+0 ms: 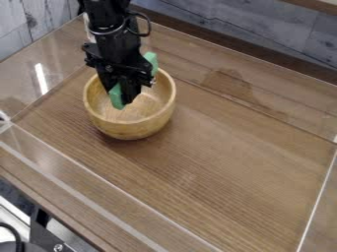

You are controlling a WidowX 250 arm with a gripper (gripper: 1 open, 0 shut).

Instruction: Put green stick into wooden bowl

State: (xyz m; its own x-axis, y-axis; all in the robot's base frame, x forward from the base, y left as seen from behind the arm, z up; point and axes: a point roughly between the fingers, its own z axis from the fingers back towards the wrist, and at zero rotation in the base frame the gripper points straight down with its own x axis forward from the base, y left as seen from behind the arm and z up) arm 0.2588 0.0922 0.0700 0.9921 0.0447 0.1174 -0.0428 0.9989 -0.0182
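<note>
End effector [121, 87]: clenched on the green stick [128, 89], pointed downward.
Green stick: tilted, lower end apparently inside the wooden bowl [129, 116].
Wooden bowl: rested on the desk [224, 148].

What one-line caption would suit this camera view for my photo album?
Black pincer pointing down, shut on a light-green rectangular stick, holding it over a round tan wooden bowl on a wood-grain table.

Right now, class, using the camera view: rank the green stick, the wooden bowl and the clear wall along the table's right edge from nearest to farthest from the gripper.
1. Green stick: clamped in the gripper, tilted over the bowl.
2. Wooden bowl: directly beneath the gripper, on the left part of the table.
3. Clear wall: far off along the table's right edge.
</note>
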